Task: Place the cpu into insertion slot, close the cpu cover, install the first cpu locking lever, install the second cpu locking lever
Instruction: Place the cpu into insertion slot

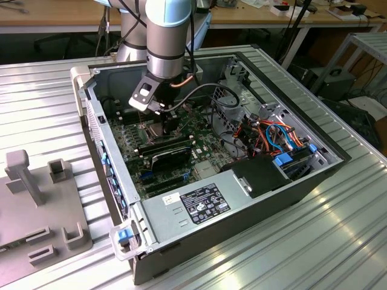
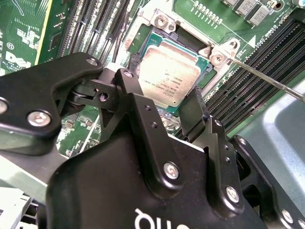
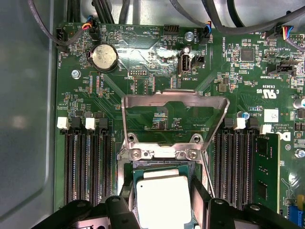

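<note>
Squarely astride the cpu (image 3: 163,205), tool (image 3: 164,190)

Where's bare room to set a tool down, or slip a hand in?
Free: ribbed table on the exterior view's right of the case. Crowded: cables inside that end, memory slots flanking the cpu, the gripper over it, the open cpu cover.

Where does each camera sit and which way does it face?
Exterior view: off the arm, above the open computer case; arm and gripper show.
First wrist view: on the arm, facing the board and open cpu cover; gripper shows.
Second wrist view: on the arm, just behind the gripper.
Both wrist views share the cpu.
</note>
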Available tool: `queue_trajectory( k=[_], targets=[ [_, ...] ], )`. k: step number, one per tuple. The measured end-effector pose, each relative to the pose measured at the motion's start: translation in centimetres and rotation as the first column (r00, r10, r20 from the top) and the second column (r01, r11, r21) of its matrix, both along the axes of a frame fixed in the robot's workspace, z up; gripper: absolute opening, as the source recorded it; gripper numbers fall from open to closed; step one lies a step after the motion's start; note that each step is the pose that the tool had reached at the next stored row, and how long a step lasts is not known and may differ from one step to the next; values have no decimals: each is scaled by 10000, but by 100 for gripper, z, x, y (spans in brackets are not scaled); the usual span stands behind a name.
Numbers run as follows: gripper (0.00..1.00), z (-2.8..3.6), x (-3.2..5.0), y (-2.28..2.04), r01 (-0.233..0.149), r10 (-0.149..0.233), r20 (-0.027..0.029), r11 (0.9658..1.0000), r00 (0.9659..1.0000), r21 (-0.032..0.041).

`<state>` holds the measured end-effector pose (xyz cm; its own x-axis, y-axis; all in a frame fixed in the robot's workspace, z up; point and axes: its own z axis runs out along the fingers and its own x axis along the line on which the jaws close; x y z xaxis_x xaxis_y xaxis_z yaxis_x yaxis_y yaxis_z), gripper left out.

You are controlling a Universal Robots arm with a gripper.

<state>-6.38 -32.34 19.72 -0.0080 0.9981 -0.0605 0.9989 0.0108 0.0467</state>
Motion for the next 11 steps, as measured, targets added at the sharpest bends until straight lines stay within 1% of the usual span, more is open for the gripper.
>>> queue_trajectory(
  k=[11],
  targets=[
    [57,0,1,0,0,0,0,10000,10000,0]
  ],
)
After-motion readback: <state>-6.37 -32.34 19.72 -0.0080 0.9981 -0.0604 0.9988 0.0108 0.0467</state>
